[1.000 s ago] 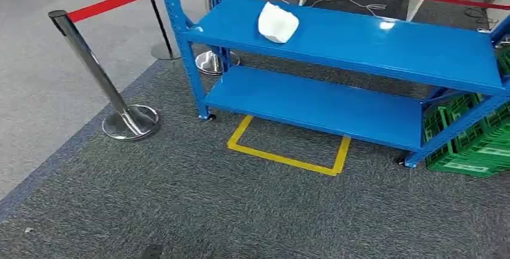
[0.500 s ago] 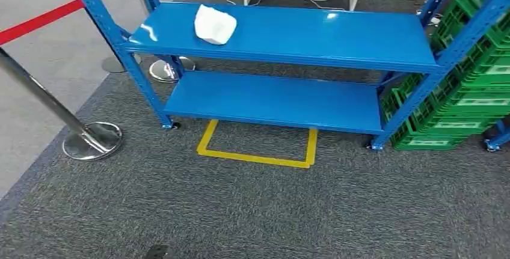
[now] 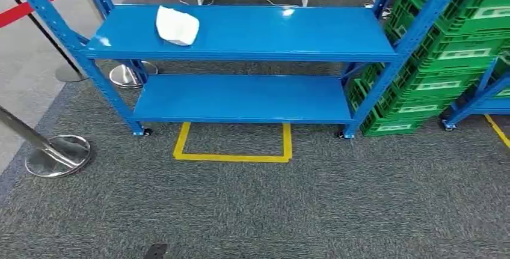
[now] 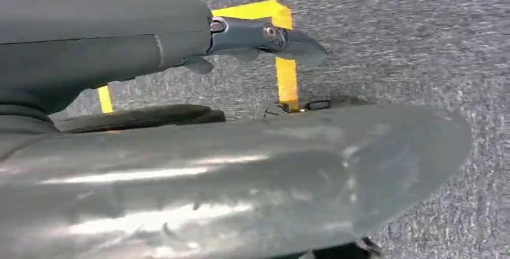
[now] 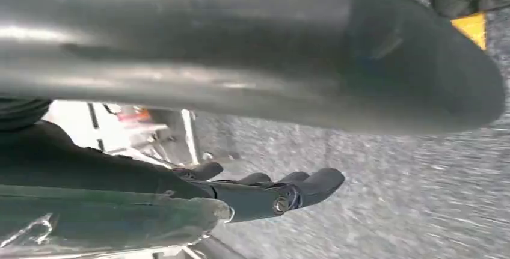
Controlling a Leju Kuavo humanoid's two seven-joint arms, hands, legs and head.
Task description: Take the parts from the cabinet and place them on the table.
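On the upper blue shelf (image 3: 252,30), the white part (image 3: 177,25) is lying ungrasped because your left hand (image 4: 264,36) and right hand (image 5: 282,190) are hanging with fingers extended, gripping nothing.

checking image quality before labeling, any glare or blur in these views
Head view: sharp, with small glare spots on the blue shelf near the white part. Left wrist view: soft streaky highlights on the grey cover, carpet fairly clear. Right wrist view: carpet smeared by motion blur, bright washed-out patch behind the right hand.
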